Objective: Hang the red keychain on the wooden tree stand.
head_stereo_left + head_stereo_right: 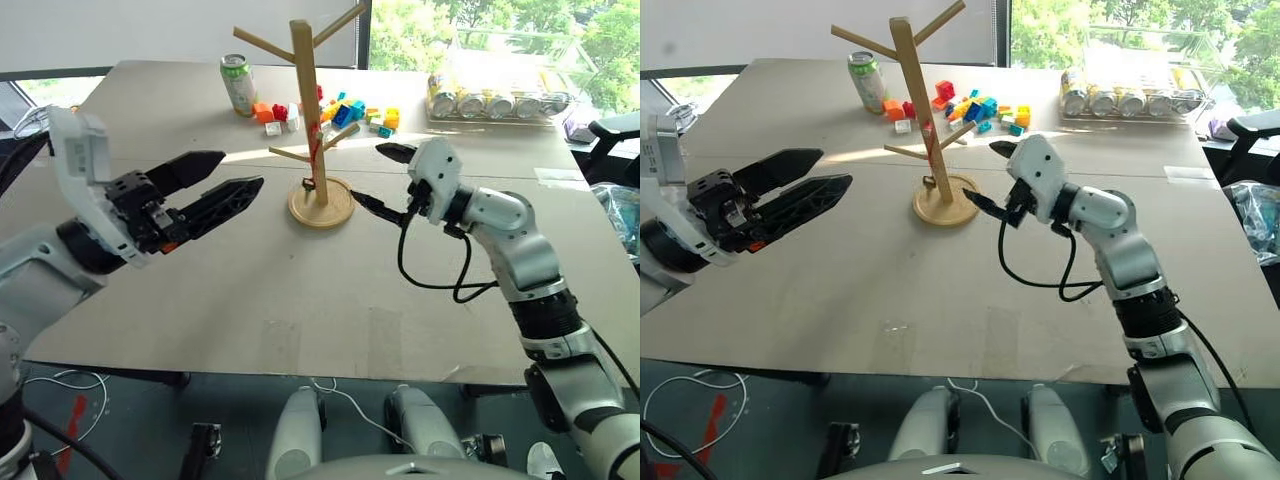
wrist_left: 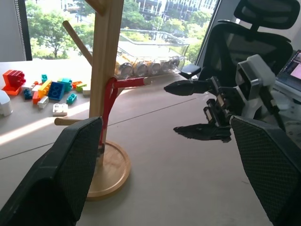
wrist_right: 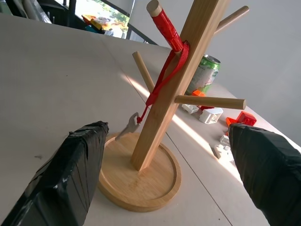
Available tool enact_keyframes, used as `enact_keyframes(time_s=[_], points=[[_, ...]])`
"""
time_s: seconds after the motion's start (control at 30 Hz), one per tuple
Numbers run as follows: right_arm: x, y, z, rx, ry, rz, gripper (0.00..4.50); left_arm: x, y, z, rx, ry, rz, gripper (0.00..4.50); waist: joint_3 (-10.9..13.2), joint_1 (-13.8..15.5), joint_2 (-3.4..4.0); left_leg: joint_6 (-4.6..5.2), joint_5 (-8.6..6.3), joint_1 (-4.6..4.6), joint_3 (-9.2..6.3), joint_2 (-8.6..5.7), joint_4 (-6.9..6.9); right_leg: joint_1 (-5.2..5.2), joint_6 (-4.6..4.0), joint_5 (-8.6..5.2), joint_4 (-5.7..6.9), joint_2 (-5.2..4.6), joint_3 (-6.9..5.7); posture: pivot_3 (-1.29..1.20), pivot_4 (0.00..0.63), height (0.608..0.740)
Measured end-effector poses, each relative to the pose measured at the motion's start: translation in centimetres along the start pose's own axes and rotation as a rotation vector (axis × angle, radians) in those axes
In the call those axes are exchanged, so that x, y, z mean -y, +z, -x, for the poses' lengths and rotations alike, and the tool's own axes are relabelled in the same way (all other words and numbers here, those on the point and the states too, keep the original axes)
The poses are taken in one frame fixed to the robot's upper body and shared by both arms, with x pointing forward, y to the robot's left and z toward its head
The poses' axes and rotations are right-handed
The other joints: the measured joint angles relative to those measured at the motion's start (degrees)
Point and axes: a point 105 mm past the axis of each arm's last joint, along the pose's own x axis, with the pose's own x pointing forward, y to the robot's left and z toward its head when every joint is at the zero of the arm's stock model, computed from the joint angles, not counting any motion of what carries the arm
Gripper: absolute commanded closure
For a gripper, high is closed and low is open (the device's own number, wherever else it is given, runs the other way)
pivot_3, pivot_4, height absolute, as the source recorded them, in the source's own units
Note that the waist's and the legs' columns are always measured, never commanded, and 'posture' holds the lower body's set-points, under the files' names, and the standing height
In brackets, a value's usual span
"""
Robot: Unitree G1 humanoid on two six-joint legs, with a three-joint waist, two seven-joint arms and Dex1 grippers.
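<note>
on stand peg: red keychain | right tool beside, wide open, empty

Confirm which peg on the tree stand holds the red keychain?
The lower peg pointing toward the right gripper; the red keychain loops over it, the other pegs are bare.

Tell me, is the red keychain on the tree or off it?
On. The red keychain is looped over a peg of the wooden tree, its key dangling above the base. The right pincer is open, not touching it.
</note>
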Motion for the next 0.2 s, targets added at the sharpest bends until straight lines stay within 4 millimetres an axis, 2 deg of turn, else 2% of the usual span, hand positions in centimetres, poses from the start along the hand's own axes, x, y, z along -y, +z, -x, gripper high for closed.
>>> enact_keyframes(time_s=[0.1,0.2], points=[[0.1,2.5,1.3,0.008,0.085,-0.113,0.04,-1.2,0.4,0.6,-0.036,0.043,-0.031,0.0,0.09,-0.12,0.08,0.0,0.0,0.02,0.02,0.01,-0.01,-0.01,0.0,-0.01,0.01,0.0,0.01,0.0,0.15,0.732],[-0.6,5.1,2.2,0.003,0.195,-0.195,0.04,-2.2,0.4,1.2,-0.088,0.053,-0.046,0.0,0.15,-0.03,0.1,0.0,0.0,0.0,0.02,0.01,-0.05,-0.05,-0.02,-0.01,-0.01,0.0,0.0,0.0,0.15,0.732]])
